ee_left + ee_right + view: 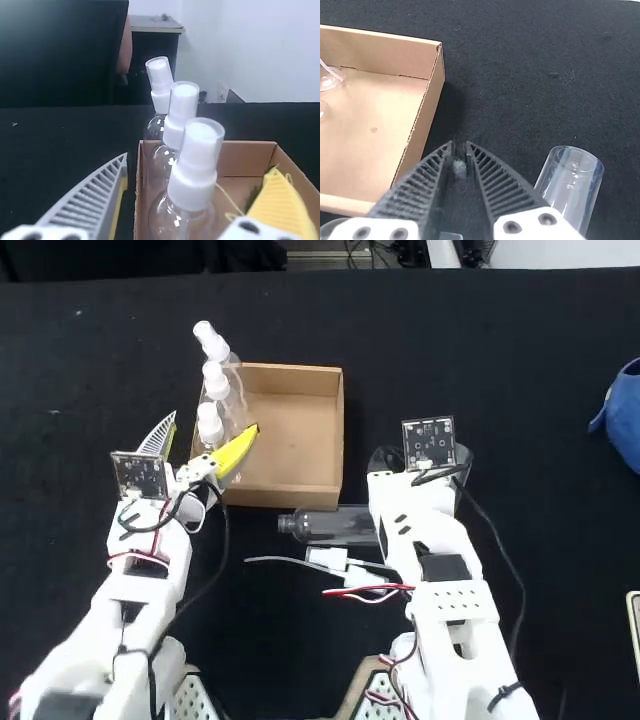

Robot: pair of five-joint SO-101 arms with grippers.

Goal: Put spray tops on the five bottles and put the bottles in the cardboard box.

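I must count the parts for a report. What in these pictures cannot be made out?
High view: the lying bottle has its base hidden under the right arm.
High view: a blue object is cut off by the edge.
Right wrist view: a white speck between the jaws of the right gripper is too small to identify.

No readable text, labels or numbers on any visible surface.

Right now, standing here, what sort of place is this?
Likely a robotics lab bench: a white left arm and right arm stand at a black table with spray bottles, a cardboard box and loose wires.
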